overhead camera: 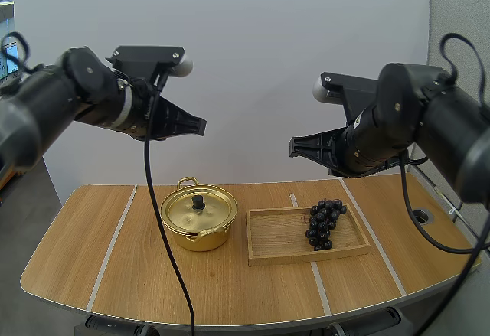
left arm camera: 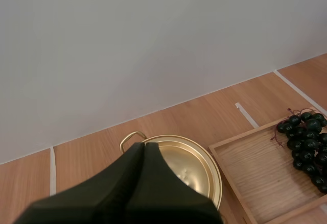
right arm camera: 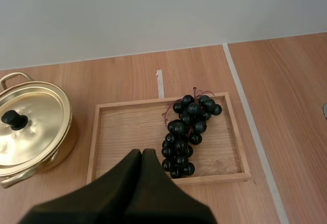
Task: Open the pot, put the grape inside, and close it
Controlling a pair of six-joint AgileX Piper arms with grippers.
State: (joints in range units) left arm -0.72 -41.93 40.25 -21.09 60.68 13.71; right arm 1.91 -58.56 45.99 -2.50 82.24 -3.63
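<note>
On the wooden table (overhead camera: 92,259), pot (overhead camera: 200,238) lidded, grapes (overhead camera: 325,223) in tray (overhead camera: 276,240) at its 3 o'clock. Overhead, left gripper (overhead camera: 200,127) and right gripper (overhead camera: 294,148) closed, empty. All steps remain.

Both machines are mostly black. The left arm (overhead camera: 69,91) and right arm (overhead camera: 429,122) are built of thick, rounded, glossy segments, with a pale band ringing the left wrist. The left tool (overhead camera: 200,126) and right tool (overhead camera: 293,147) each taper to a matte wedge.
</note>
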